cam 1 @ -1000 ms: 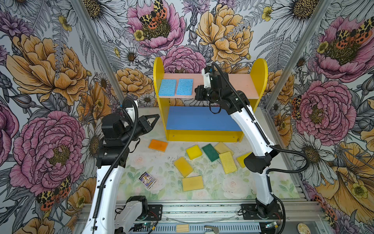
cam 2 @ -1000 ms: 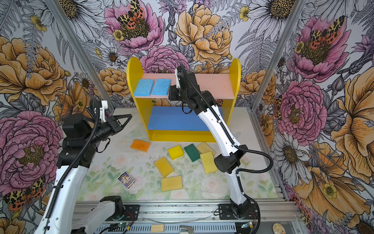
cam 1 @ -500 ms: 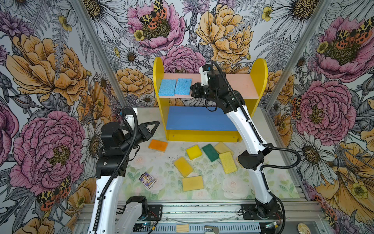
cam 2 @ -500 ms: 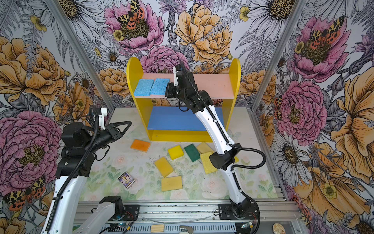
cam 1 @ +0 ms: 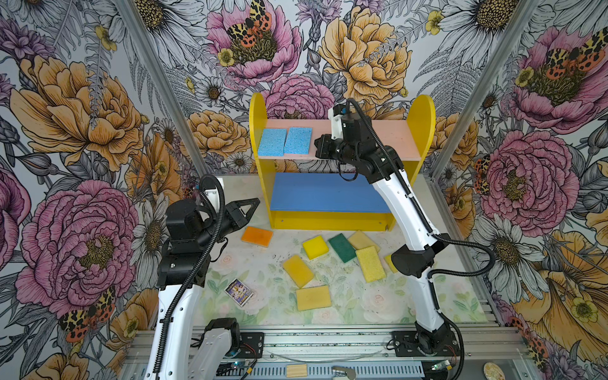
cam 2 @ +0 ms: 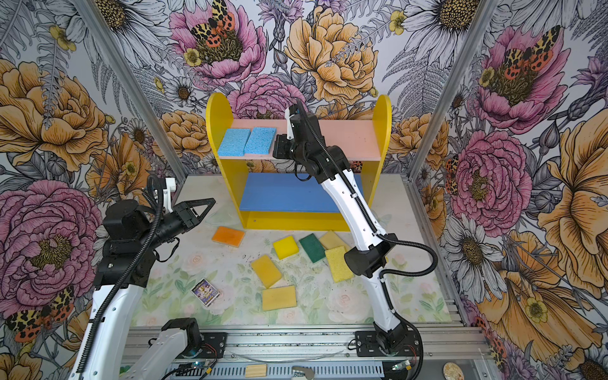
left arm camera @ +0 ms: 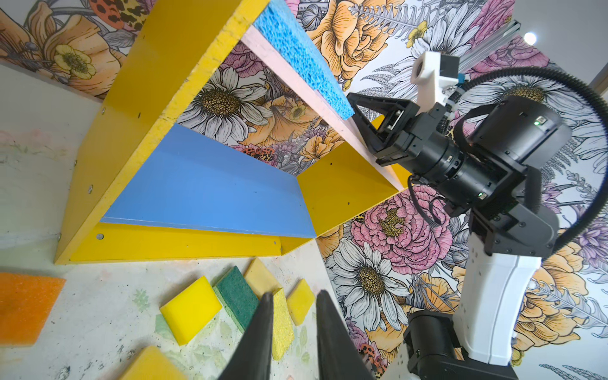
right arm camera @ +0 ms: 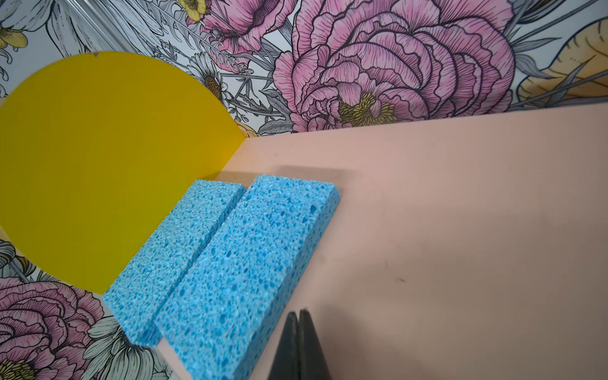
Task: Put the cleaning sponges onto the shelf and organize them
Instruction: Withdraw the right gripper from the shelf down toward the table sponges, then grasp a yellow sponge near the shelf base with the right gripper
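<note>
Two blue sponges (cam 1: pixel 297 140) lie at the left end of the shelf (cam 1: pixel 424 118) on its pink board (cam 1: pixel 388 139), just beside our closed, empty right gripper (cam 1: pixel 316 148), while our slightly parted, empty left gripper (cam 1: pixel 253 203) hangs nearest the orange sponge (cam 1: pixel 257 236).

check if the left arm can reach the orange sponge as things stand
Probably yes. The left gripper hangs open near the orange sponge, which lies flat and alone in front of the shelf, with nothing between them.

shelf (cam 1: pixel 260 131): stood upright at desk (cam 1: pixel 256 263) rear, blue board (cam 1: pixel 322 194) bare | blue sponges (cam 1: pixel 272 142): two lay flat, side by side, left end of pink board (cam 1: pixel 403 134) | other sponges (cam 1: pixel 313 297): eight strewn on desk before shelf
</note>
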You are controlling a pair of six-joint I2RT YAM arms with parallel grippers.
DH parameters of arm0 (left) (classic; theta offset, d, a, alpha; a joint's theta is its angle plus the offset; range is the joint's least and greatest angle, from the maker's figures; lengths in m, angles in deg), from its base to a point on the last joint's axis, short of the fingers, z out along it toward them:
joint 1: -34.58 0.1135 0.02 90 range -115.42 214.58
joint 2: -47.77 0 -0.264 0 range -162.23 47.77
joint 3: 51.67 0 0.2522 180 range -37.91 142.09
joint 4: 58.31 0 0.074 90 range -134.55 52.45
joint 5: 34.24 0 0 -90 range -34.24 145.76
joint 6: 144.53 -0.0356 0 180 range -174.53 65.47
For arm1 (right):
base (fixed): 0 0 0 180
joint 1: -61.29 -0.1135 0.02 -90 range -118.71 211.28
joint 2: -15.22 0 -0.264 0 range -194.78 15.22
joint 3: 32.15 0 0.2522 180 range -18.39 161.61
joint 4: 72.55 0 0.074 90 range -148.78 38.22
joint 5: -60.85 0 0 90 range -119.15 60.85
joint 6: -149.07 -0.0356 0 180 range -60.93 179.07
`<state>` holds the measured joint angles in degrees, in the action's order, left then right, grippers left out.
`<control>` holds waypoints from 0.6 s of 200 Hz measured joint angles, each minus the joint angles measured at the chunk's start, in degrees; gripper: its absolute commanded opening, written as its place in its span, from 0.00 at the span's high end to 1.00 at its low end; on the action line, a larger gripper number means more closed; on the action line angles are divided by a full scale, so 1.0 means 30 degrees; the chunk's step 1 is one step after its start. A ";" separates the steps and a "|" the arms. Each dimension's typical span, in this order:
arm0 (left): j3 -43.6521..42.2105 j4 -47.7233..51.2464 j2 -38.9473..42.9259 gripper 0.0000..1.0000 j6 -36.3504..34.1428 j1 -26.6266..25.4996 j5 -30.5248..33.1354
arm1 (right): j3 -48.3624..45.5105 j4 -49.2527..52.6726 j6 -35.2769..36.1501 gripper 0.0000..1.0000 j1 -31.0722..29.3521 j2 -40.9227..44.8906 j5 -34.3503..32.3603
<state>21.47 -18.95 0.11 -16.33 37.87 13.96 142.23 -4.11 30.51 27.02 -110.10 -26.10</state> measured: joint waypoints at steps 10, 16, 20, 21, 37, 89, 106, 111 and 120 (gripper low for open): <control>-0.0153 0.0007 0.0029 0.64 0.0066 0.0000 0.0022 | -0.0007 0.0109 0.0146 0.94 0.0007 0.0189 0.0284; -0.0270 0.0000 0.0095 0.63 0.0102 0.0000 0.0051 | -0.0044 0.0197 0.0277 0.92 0.0015 0.0408 0.0517; -0.0364 -0.0007 0.0153 0.61 0.0102 0.0007 0.0066 | -0.0102 0.0233 0.0350 0.91 0.0007 0.0576 0.0641; -0.0379 -0.0007 0.0168 0.61 0.0102 0.0007 0.0066 | -0.0153 0.0226 0.0386 0.91 -0.0007 0.0648 0.0699; -0.1013 -0.0044 0.0619 0.57 0.0240 0.0051 0.0087 | -0.1086 0.0284 0.0845 0.83 -0.0262 0.1894 0.1392; -0.5231 -0.0044 0.3592 0.37 0.1246 -0.0415 0.0597 | -1.1132 -0.0284 0.2193 0.59 -0.2805 1.0892 0.2098; -0.6798 0.0029 0.4539 0.26 0.1785 -0.1515 0.1319 | -1.5526 -0.0561 0.2055 0.52 -0.3169 1.4054 0.1996; -0.7176 0.0029 0.4743 0.24 0.2033 -0.1916 0.1545 | -1.6983 -0.0714 0.1916 0.51 -0.3242 1.4950 0.1923; -0.7832 0.0051 0.4954 0.21 0.2273 -0.2710 0.2018 | -1.9424 -0.0933 0.1515 0.48 -0.3351 1.6116 0.1763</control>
<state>-2.03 -18.79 14.98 -9.51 29.74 20.02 83.96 -6.91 35.06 16.97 -61.75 -20.81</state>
